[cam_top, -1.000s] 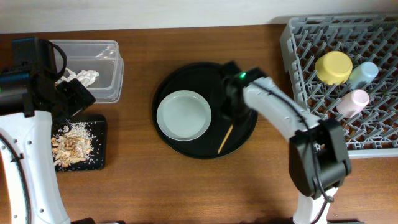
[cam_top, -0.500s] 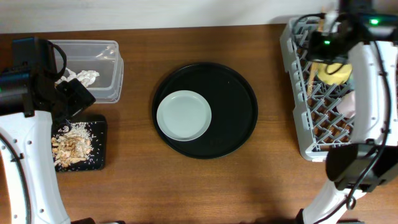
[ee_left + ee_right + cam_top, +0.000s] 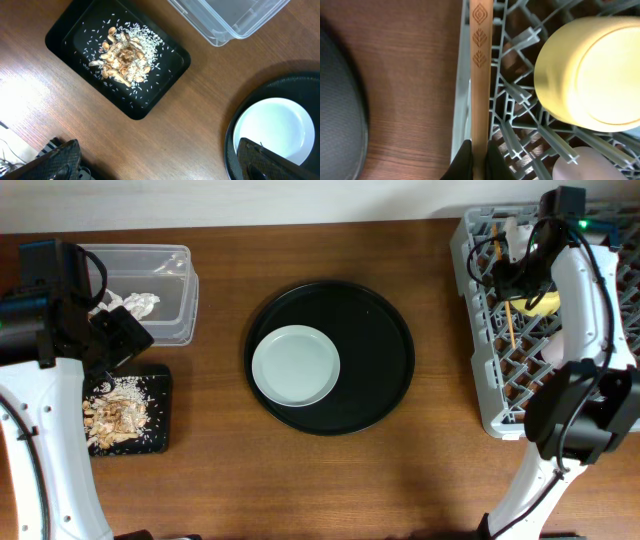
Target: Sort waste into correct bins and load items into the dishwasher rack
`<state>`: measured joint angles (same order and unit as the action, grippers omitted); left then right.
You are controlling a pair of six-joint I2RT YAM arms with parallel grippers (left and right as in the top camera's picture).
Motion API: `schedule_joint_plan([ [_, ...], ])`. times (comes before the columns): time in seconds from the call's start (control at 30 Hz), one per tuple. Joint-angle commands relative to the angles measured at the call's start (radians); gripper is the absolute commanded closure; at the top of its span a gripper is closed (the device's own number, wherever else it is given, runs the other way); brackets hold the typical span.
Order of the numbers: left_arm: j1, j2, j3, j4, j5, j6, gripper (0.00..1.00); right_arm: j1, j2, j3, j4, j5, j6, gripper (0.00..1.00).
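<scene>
**Right tool [image 3: 479, 156] brought to the dishwasher rack [image 3: 480, 395] with the chopsticks [image 3: 481, 75] clamped**

The right tool is seen closed on the chopsticks, which are pinched near the middle. They are held along the left edge of the dishwasher rack, just beside the upturned yellow bowl [image 3: 590, 75]. In the overhead view from a second earlier, the same tool is down on the round black tray [image 3: 385, 330], where the chopsticks lie beside the plate [image 3: 295, 366]. Since then they have been lifted off and carried across the table [image 3: 220, 480] to the rack. Whether either end already rests on the lattice cannot be told. Only the plate is now left on the round black tray.

The left tool [image 3: 157, 145] is held wide apart and empty above the flat black tray [image 3: 160, 380] of food scraps [image 3: 118, 410], and no change is seen in it over that second. The napkin [image 3: 140, 303] lies in the clear tub [image 3: 170, 265].

The waste in view is judged to be sorted already. Once the chopsticks are released into the rack, only the plate is judged to be left for loading.
</scene>
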<state>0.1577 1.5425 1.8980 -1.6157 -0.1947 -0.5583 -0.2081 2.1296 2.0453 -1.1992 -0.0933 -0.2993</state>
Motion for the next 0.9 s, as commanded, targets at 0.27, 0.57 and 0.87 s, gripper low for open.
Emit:
schedule_joint_plan([
  [0.27,0.003,-0.01,0.006,-0.002,-0.005,0.002,0.01,0.007,0.019,-0.012,-0.031,0.018,0.083,0.41],
  [0.57,0.003,-0.01,0.006,-0.002,-0.004,0.002,0.01,0.121,-0.078,0.007,-0.11,-0.346,0.105,0.41],
  [0.87,0.003,-0.01,0.006,-0.002,-0.004,0.002,0.01,0.465,-0.046,-0.024,-0.131,-0.362,0.139,0.02],
])
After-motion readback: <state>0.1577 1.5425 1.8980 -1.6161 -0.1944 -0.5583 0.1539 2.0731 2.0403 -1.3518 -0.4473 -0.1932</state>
